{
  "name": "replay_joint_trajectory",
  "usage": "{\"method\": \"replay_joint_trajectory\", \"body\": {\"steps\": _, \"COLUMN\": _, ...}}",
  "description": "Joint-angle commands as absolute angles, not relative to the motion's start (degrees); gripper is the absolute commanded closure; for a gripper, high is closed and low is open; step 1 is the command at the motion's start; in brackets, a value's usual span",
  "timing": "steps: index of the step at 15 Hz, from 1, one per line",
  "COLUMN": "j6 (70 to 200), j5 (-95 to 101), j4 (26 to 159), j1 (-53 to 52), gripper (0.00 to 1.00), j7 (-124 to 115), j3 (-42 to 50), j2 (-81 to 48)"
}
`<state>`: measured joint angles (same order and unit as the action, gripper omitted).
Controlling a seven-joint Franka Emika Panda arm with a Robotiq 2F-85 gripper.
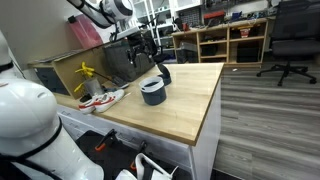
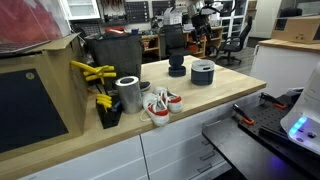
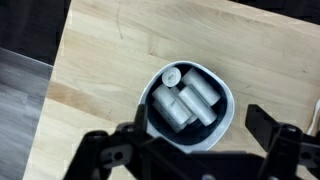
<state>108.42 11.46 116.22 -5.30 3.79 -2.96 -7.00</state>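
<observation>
Below wrist camera | tool (image 3: 195, 136) spread open, empty | bowl (image 3: 229, 108) of silver cylinders (image 3: 195, 100), lower rim hidden by tool

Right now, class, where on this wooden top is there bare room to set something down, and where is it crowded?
Free: the wooden top between the dark bowl and the sneakers, and the wide stretch from the bowl to the end away from the sneakers. Crowded: the end where sneakers, metal can and yellow clamps cluster.
</observation>
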Motion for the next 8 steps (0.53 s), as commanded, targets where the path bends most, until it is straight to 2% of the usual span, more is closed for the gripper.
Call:
{"method": "replay_joint_trajectory", "body": {"steps": 1, "j6": 110.85, "j5": 15.02, "j4": 118.23, "j1": -5.14, "gripper": 0.00, "j7": 8.75, "j3": -3.80, "j2": -8.49}}
{"method": "replay_joint_trajectory", "body": {"steps": 8, "j6": 114.17, "j5": 17.89, "j4": 118.36, "j1": -4.21, "gripper": 0.00, "j7": 25.08, "j3": -4.67, "j2": -11.74}}
